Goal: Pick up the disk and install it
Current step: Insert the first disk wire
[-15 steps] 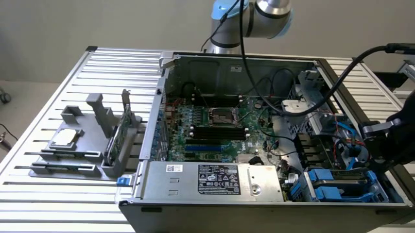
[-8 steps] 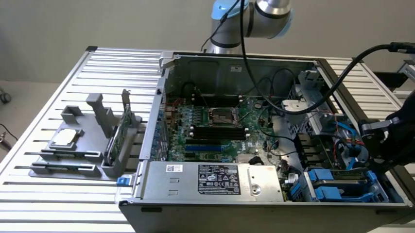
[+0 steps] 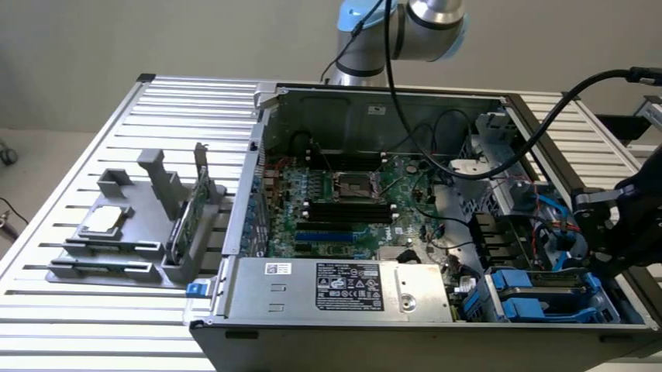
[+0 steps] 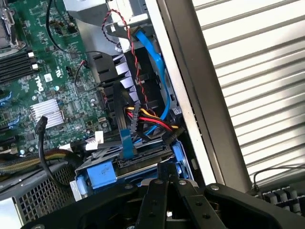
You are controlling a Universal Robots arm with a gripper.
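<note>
The disk [image 3: 543,298] lies in the drive bay at the front corner of the open computer case, on the exterior view's right, and its bright blue carrier [image 4: 101,175] is plain to see. My gripper [image 3: 598,260] hangs just above that bay, beside the case's side wall. In the wrist view its black fingers [image 4: 153,200] meet at the gripper's tip [image 4: 167,174], shut, right at the carrier's edge. Nothing sits between them. Whether they touch the disk I cannot tell.
Blue, red and yellow cables [image 4: 147,117] crowd the bay's far side. The motherboard [image 3: 342,201] fills the case floor and the power supply [image 3: 342,285] sits at the front. On the slatted table, a grey tray [image 3: 114,267] holds a silver chip [image 3: 104,221] and an upright green card [image 3: 186,221].
</note>
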